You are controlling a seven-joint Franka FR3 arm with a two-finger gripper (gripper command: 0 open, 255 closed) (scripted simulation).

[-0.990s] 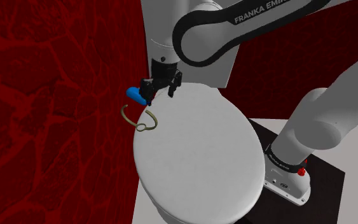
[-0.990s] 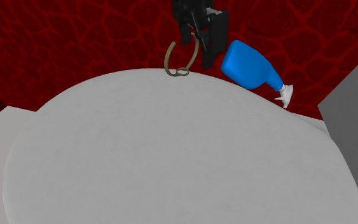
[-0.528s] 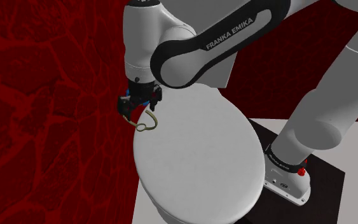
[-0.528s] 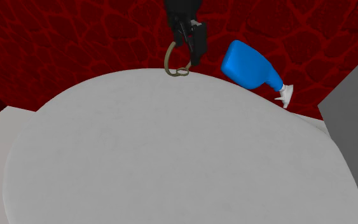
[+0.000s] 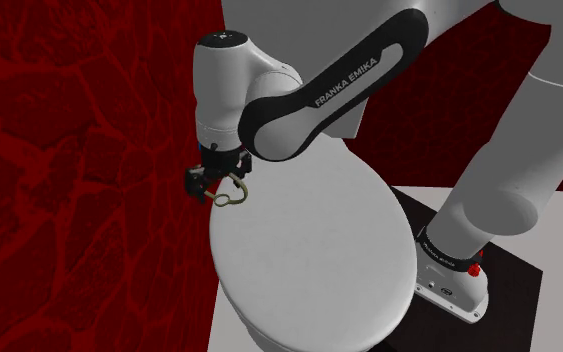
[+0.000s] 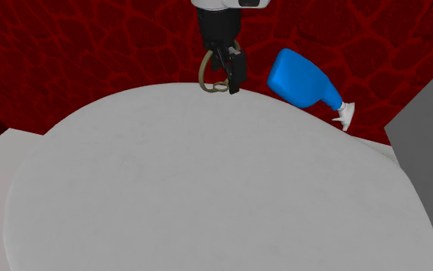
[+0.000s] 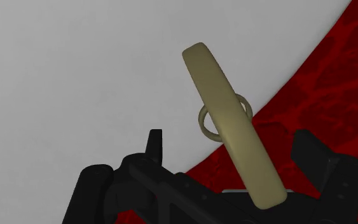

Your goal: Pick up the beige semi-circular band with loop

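Is a flat olive-beige band (image 7: 229, 124) bent into a half circle, with a small ring loop (image 7: 201, 121) of the same colour showing on both sides of the strip about halfway along it. Sits at the very rim of the white toilet lid (image 5: 309, 250), on the side toward the red wall (image 5: 69, 150). Rests with its loop end on the lid and rises from there in an upright arc. Reaches partly past the rim, over the red. Passes between the two black fingers (image 7: 154, 143), which stand apart on either side.
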